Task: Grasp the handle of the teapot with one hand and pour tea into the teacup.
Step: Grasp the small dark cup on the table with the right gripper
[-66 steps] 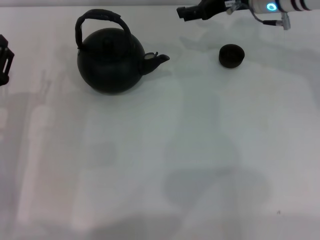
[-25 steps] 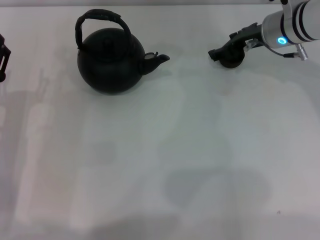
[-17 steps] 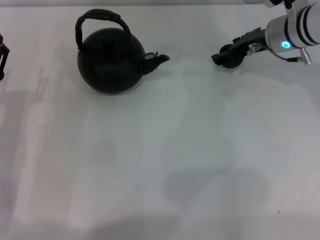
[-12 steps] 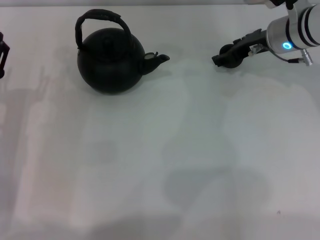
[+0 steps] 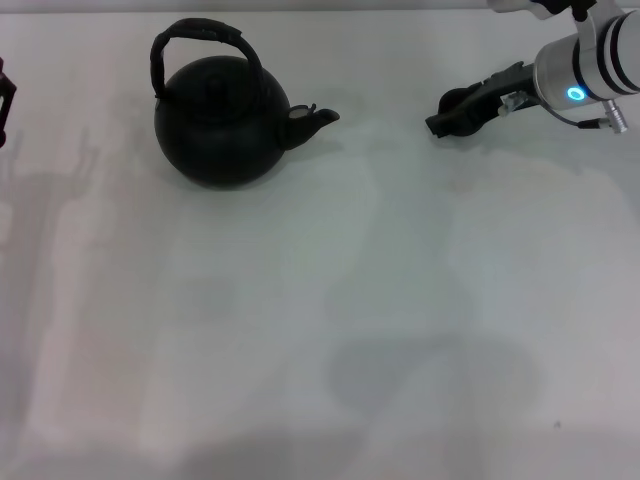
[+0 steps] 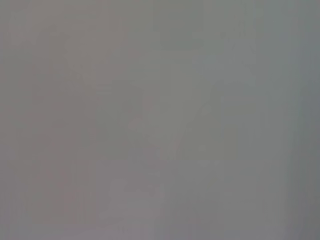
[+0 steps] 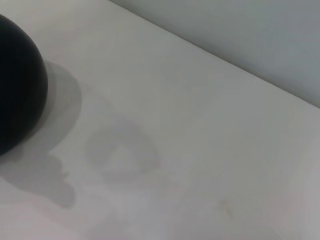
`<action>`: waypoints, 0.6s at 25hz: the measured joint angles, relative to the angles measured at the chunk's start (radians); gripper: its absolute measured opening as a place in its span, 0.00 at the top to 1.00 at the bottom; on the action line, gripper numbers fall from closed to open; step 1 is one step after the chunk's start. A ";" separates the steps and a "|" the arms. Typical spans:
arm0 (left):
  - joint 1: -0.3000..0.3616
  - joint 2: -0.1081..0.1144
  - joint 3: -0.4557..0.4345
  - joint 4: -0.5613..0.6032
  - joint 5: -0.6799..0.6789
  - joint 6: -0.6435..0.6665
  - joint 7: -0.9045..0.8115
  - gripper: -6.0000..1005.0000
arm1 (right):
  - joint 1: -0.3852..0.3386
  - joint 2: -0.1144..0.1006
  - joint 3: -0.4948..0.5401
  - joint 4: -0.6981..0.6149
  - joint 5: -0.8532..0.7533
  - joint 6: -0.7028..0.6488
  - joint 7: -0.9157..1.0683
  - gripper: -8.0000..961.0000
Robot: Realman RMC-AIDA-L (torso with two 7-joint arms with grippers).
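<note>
Only overhead: teapot (image 5: 220,120) handle (image 5: 198,35)

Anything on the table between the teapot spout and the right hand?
Nothing: head view shows bare table between the teapot spout and the right hand.

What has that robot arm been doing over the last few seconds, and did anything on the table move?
The right tool came down from behind the teacup to right at it, now hiding most of it; a grasp can't be confirmed. The left tool edged outward at the table's edge. The teapot and the cup stayed put.
</note>
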 joint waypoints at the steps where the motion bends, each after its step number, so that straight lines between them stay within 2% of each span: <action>1: -0.001 0.000 0.000 0.000 0.000 0.000 0.000 0.17 | 0.000 -0.001 -0.005 0.000 -0.001 0.000 0.007 0.24; 15: -0.007 0.000 -0.002 0.000 -0.001 -0.003 0.000 0.17 | -0.005 -0.007 -0.013 -0.025 -0.012 -0.016 0.022 0.24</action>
